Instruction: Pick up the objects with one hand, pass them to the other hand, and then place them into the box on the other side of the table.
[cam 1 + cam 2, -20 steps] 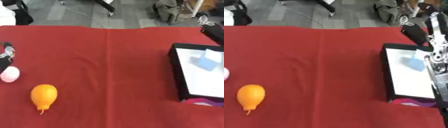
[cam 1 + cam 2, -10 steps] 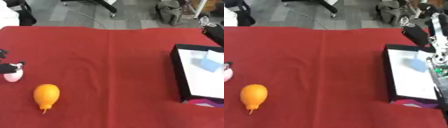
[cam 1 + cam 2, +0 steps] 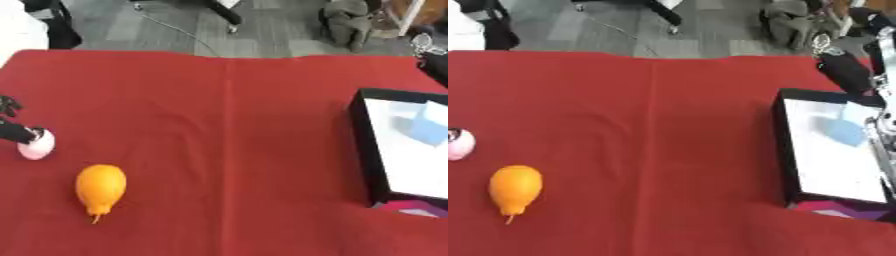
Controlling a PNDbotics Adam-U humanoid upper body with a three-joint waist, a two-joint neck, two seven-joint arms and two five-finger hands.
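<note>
A pink ball (image 3: 37,145) lies near the cloth's left edge. My left hand (image 3: 15,131) comes in from that edge and touches the ball's upper left side; most of the hand is out of view. An orange pear-shaped object (image 3: 99,187) lies on the cloth a little nearer and to the right of the ball. A box (image 3: 364,150) with black walls and a white floor sits at the right, with a blue object (image 3: 429,128) inside it. My right hand (image 3: 845,70) hangs by the box's far corner, fingers straight, holding nothing.
Red cloth (image 3: 227,140) covers the whole table. Something magenta (image 3: 408,206) lies against the box's near wall. My silver right forearm (image 3: 883,135) stretches along the box's right side. Grey floor and chair legs lie beyond the far edge.
The whole picture has drifted slightly. My left hand has come down against the pink ball. The orange object and the box have not moved.
</note>
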